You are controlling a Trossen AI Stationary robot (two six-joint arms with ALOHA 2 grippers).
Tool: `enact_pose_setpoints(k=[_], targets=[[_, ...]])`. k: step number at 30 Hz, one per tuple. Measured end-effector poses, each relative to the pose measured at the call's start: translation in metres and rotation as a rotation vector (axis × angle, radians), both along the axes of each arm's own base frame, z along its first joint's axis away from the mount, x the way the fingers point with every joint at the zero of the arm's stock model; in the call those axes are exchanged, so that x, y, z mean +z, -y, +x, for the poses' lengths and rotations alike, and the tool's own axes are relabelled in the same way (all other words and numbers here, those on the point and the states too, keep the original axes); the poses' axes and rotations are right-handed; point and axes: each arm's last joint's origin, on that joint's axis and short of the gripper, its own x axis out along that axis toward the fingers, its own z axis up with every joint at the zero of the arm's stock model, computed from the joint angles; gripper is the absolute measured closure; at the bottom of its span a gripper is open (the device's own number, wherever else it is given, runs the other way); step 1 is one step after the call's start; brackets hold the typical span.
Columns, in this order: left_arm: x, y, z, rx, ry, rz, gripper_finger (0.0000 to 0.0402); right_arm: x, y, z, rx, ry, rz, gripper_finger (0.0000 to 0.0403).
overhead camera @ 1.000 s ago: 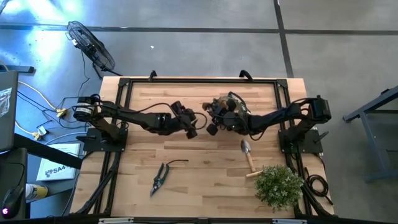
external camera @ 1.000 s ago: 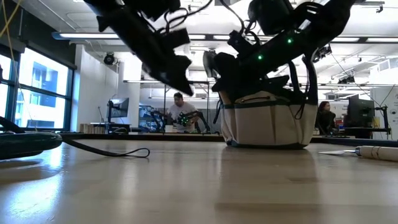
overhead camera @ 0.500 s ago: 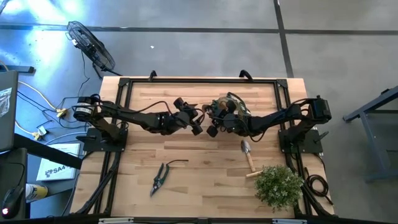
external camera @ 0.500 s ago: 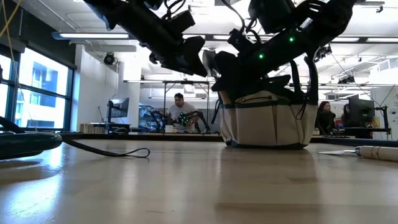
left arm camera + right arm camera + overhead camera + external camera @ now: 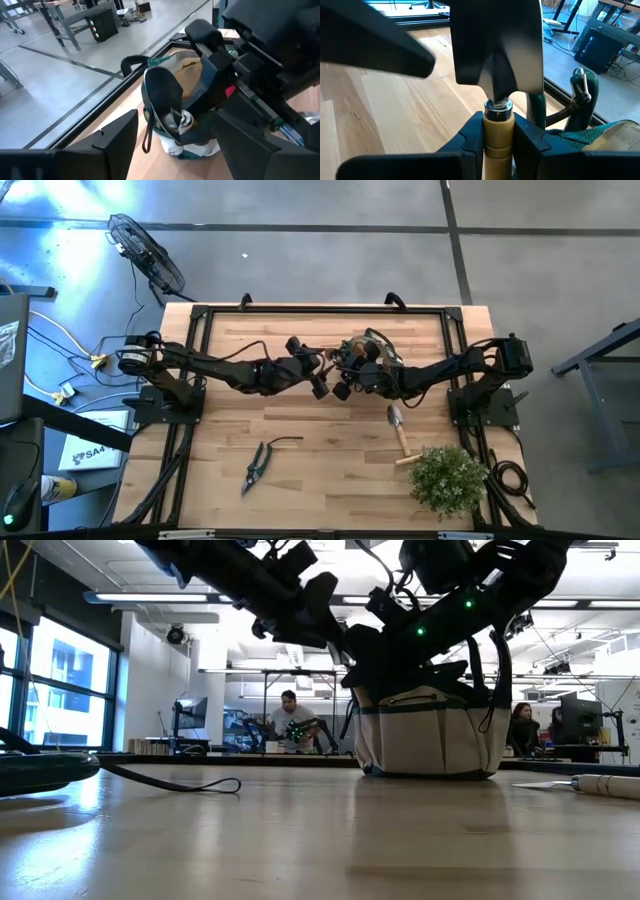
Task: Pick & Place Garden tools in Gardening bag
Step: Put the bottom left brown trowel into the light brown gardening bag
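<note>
Placement is in hand: trowel (image 5: 497, 65) is pinched in right gripper (image 5: 345, 378) jaws above gardening bag (image 5: 430, 730); releasing is next. Left gripper (image 5: 318, 376) jaws are spread alongside.

The desk (image 5: 330, 470) is pale planked wood with a smooth, faintly glossy finish. The gardening bag (image 5: 430, 730) is soft matt cloth, tan with dark green trim. The trowel (image 5: 496, 55) has a dull grey metal blade and a smooth pale wooden handle.

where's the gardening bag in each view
high view: gardening bag centre back, under the right arm
low view: right of centre
left wrist view: middle
right wrist view: lower right corner
shared landmark: the trowel held by the right gripper
</note>
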Motion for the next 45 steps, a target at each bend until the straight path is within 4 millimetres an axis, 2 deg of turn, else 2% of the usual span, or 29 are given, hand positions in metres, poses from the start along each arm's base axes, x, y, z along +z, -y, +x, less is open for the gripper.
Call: enact_pose_setpoints(k=[5, 12, 17, 27, 38, 42, 45], targets=[[0.002, 0.000, 0.001, -0.007, 0.012, 0.021, 0.0212, 0.000, 0.000, 0.000, 0.000, 0.000, 0.000, 0.0345], [-0.001, -0.018, 0.001, -0.076, -0.013, -0.026, 0.0327, 0.000, 0.000, 0.000, 0.004, 0.000, 0.001, 0.0345], [0.000, -0.025, 0.001, -0.117, 0.012, -0.057, 0.0392, 0.000, 0.000, 0.000, 0.003, -0.001, 0.001, 0.0345], [0.001, -0.024, 0.002, -0.122, 0.014, -0.054, 0.0398, 0.000, 0.000, 0.000, 0.011, 0.001, 0.006, 0.0342], [0.000, -0.023, 0.002, -0.157, 0.005, -0.054, 0.0401, 0.000, -0.009, 0.000, 0.036, 0.003, 0.010, 0.0188], [0.000, -0.023, 0.002, -0.158, 0.003, -0.057, 0.0401, 0.001, -0.019, -0.002, 0.003, -0.028, -0.054, 0.0153], [0.000, -0.023, 0.002, -0.168, 0.003, -0.061, 0.0401, 0.008, -0.030, -0.005, 0.002, -0.046, -0.116, 0.0142]])
